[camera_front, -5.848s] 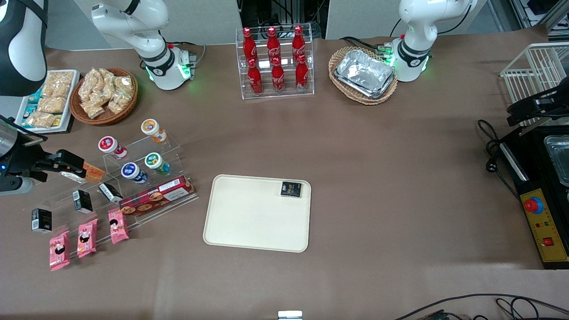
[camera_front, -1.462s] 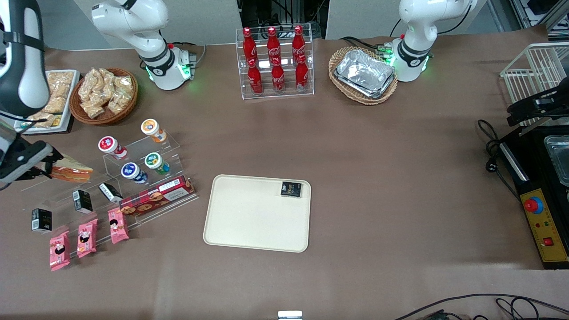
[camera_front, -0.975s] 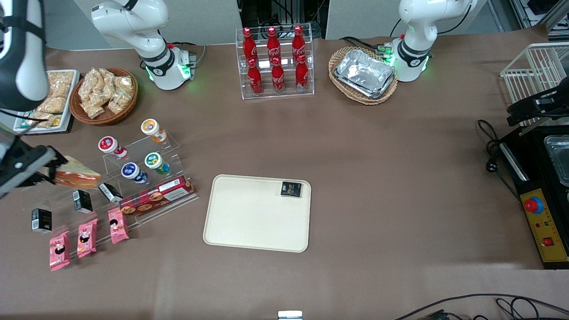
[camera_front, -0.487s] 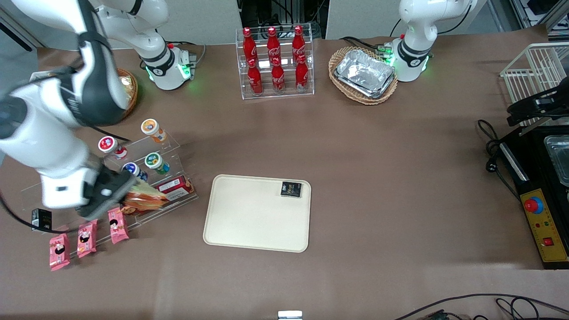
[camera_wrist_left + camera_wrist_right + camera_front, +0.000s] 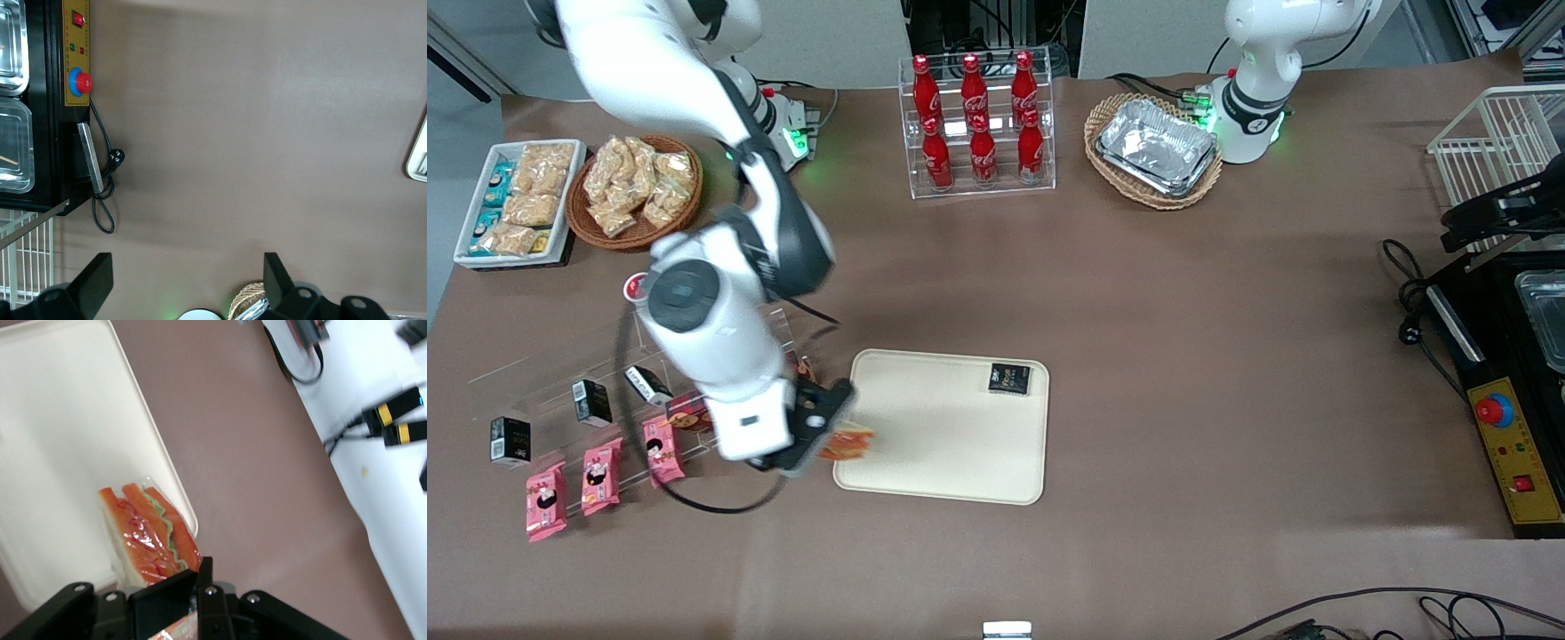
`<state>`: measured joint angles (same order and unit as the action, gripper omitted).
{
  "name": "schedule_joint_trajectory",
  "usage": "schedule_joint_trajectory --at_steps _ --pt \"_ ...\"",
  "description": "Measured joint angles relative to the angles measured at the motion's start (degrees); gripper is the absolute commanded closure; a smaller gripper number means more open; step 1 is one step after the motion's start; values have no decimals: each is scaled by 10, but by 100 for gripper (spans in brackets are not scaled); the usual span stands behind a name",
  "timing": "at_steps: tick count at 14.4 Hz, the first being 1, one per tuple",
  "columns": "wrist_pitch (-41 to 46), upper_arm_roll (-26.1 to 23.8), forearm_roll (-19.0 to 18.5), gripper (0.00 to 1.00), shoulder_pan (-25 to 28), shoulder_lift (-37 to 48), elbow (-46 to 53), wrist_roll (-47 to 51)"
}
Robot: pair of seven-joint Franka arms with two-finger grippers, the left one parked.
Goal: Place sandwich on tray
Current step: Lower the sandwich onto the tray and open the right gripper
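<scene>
My right gripper point(image 5: 825, 436) is shut on the sandwich point(image 5: 847, 442), a wedge in clear wrap with white bread and orange-red and green layers. It holds the wedge above the edge of the cream-beige tray point(image 5: 925, 444) that lies nearest the snack rack. In the right wrist view the sandwich point(image 5: 148, 535) sticks out from between the black fingers point(image 5: 203, 577) over the tray's rim point(image 5: 175, 487). A small dark packet point(image 5: 1009, 379) lies in the tray's corner farther from the front camera.
A clear acrylic rack point(image 5: 560, 391) with small black boxes point(image 5: 591, 402) and pink snack packets point(image 5: 596, 476) stands beside the arm. A rack of red cola bottles point(image 5: 976, 124), a wicker basket of foil trays point(image 5: 1154, 147) and a basket of snack bags point(image 5: 636, 187) stand farther from the front camera.
The arm has swung from the working arm's end of the table over the snack rack to the tray's edge, carrying the sandwich with it.
</scene>
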<state>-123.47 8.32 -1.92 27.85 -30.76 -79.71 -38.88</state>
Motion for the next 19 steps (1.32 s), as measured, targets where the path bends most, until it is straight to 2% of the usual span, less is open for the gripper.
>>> schedule_joint_trajectory --at_steps 2,6,14,16,17,18,19 --pt "-47 0 -5 97 18 -38 15 0" --pt "-120 0 -44 97 54 -101 31 0" --pt "-159 2 -46 96 87 -161 38 10" --pt "-160 3 -46 93 87 -166 39 22" --pt "-164 3 -46 69 87 -169 39 29" --pt "-168 4 -46 25 87 -171 39 33" --pt "-170 4 -46 0 87 -172 39 38"
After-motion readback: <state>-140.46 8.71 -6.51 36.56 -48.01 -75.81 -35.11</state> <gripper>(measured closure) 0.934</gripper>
